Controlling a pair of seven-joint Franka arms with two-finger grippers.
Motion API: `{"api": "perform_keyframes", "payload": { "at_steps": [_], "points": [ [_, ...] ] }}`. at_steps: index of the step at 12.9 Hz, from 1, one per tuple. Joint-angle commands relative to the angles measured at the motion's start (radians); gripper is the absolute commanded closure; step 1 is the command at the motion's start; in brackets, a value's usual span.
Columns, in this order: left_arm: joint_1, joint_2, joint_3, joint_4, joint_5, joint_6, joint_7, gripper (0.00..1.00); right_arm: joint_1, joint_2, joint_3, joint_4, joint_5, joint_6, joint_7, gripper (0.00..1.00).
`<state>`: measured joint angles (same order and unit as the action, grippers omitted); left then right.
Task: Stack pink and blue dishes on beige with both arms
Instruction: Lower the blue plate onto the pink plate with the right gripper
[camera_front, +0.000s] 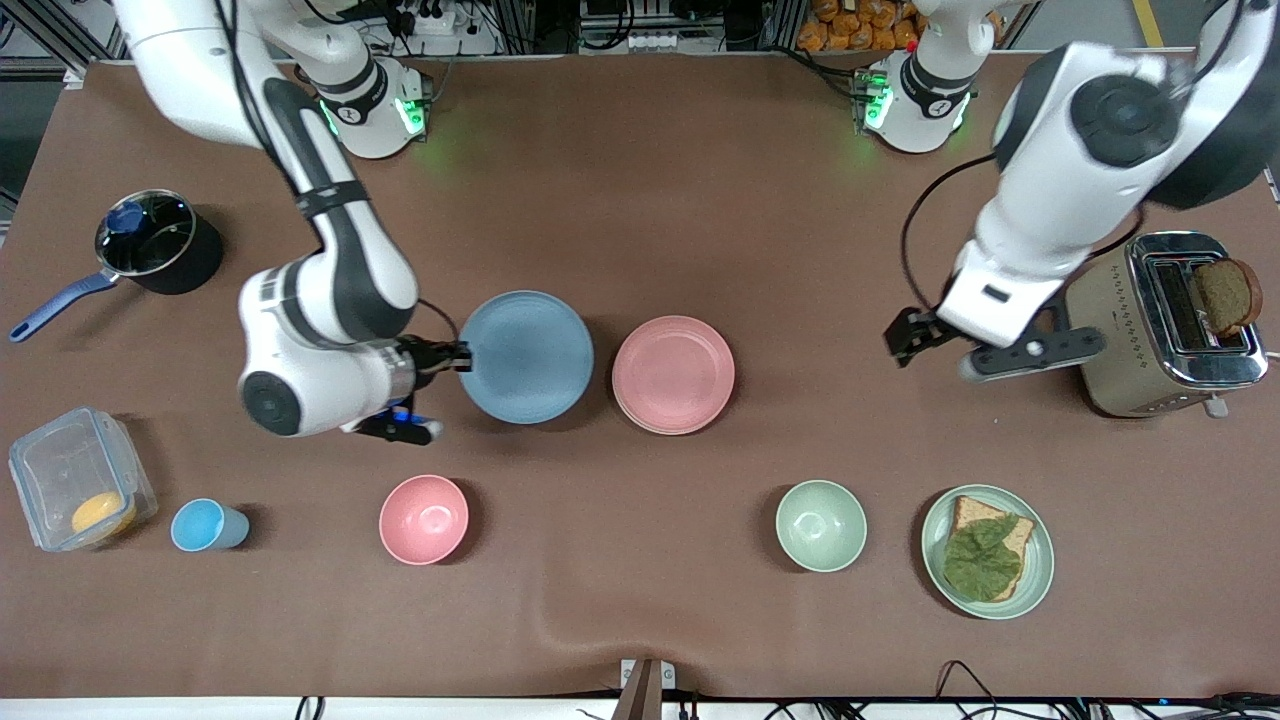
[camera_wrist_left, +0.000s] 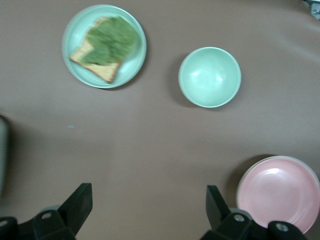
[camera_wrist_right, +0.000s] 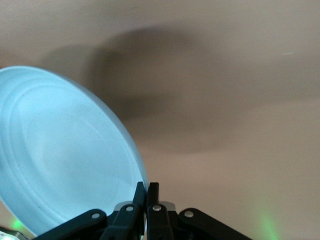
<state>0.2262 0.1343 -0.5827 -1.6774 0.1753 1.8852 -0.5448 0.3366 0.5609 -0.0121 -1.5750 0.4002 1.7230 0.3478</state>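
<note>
My right gripper is shut on the rim of the light blue plate, at the edge toward the right arm's end of the table. In the right wrist view the blue plate tilts up off the brown cloth, casting a shadow, with the right gripper pinching its edge. Beside it the pink plate lies on the beige plate, of which only a thin rim shows. My left gripper hangs open and empty over bare cloth near the toaster. The left wrist view shows its fingers wide apart, and the pink plate.
A dark pot, a plastic box, a blue cup and a pink bowl sit toward the right arm's end. A green bowl, a green plate with toast, and a toaster sit toward the left arm's end.
</note>
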Motion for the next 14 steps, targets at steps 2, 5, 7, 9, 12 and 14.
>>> {"api": "perform_keyframes", "payload": {
  "at_steps": [2,5,7,9,12,14],
  "points": [
    [0.021,-0.016,-0.005,0.148,0.023,-0.185,0.051,0.0,0.12,0.086,-0.012,0.081,0.083,0.079,0.086,1.0],
    [0.022,-0.018,-0.006,0.168,0.02,-0.215,0.065,0.0,0.179,0.112,-0.012,0.092,0.153,0.163,0.088,1.0],
    [0.045,-0.018,-0.008,0.192,0.009,-0.222,0.066,0.0,0.208,0.132,-0.012,0.092,0.158,0.214,0.088,1.0],
    [0.051,-0.024,-0.006,0.197,-0.006,-0.233,0.101,0.0,0.234,0.158,-0.012,0.092,0.175,0.269,0.088,1.0],
    [-0.049,-0.059,0.14,0.189,-0.025,-0.235,0.225,0.0,0.248,0.177,-0.011,0.093,0.2,0.322,0.086,1.0],
    [-0.112,-0.061,0.217,0.186,-0.025,-0.235,0.238,0.0,0.249,0.188,-0.011,0.102,0.209,0.337,0.086,1.0]
  ]
}}
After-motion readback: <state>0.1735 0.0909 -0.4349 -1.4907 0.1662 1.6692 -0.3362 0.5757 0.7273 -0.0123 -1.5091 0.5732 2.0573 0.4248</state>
